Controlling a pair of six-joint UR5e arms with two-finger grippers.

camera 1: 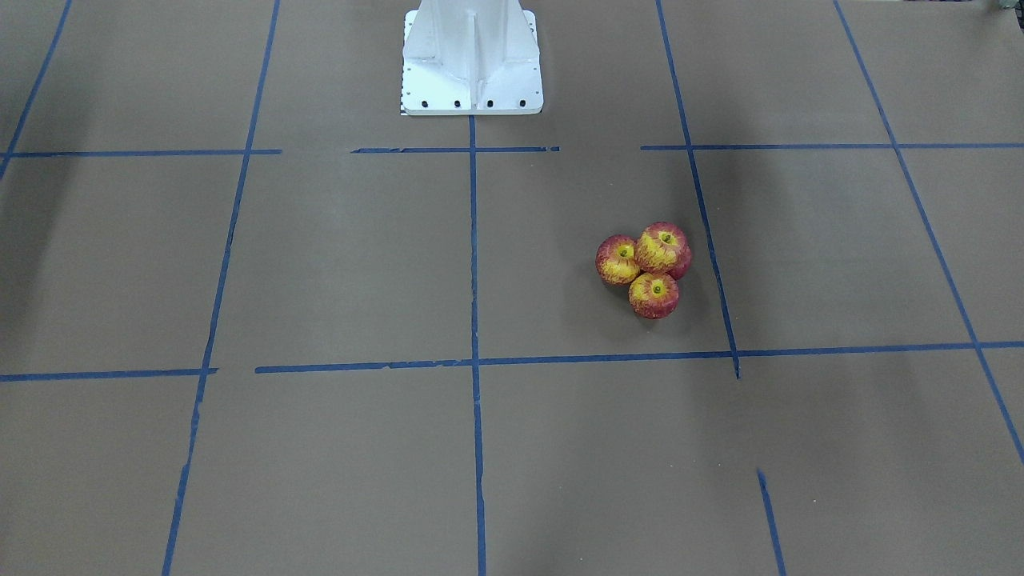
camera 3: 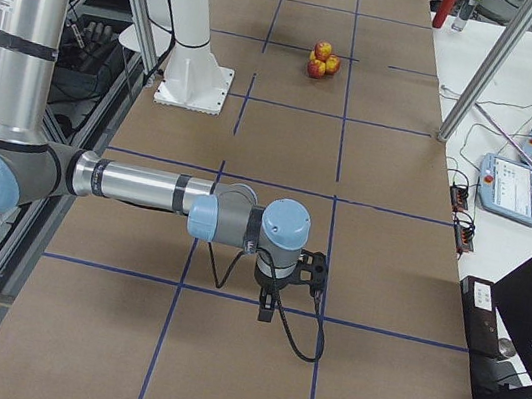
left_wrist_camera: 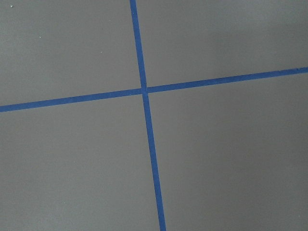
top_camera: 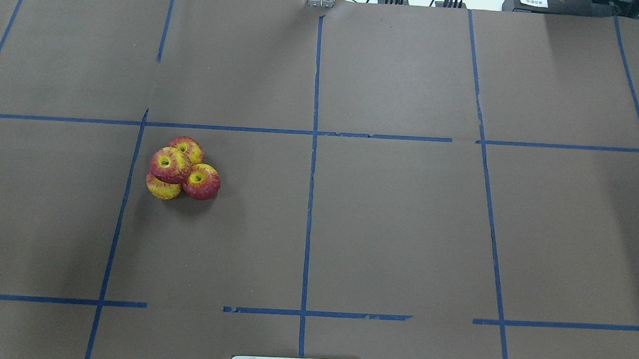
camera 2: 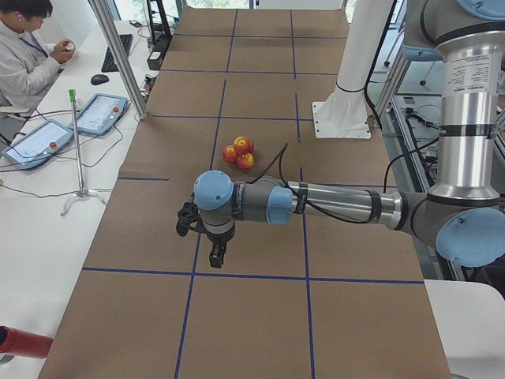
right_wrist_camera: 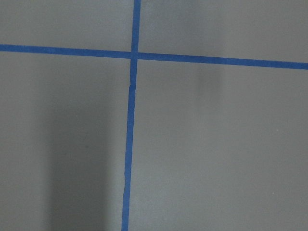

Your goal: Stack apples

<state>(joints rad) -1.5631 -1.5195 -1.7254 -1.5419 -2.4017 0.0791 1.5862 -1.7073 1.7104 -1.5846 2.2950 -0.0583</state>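
Observation:
Four red-and-yellow apples sit in one tight cluster on the brown table. In the overhead view, one apple (top_camera: pixel 170 164) rests on top of the other three (top_camera: pixel 189 147) (top_camera: pixel 203 182) (top_camera: pixel 162 188). The cluster also shows in the front-facing view (camera 1: pixel 654 294), the exterior left view (camera 2: pixel 239 151) and the exterior right view (camera 3: pixel 321 58). My left gripper (camera 2: pixel 215 257) hangs over the table well short of the apples, and I cannot tell whether it is open or shut. My right gripper (camera 3: pixel 266 311) hangs far from them, and I cannot tell its state either. Both wrist views show only table.
The white robot base (camera 1: pixel 472 64) stands at the table's robot side. Blue tape lines (top_camera: pixel 310 201) mark a grid on the brown cover. An operator (camera 2: pixel 24 55) sits at a side desk with tablets (camera 2: pixel 95 112). A metal post (camera 3: pixel 490 63) stands at the table edge.

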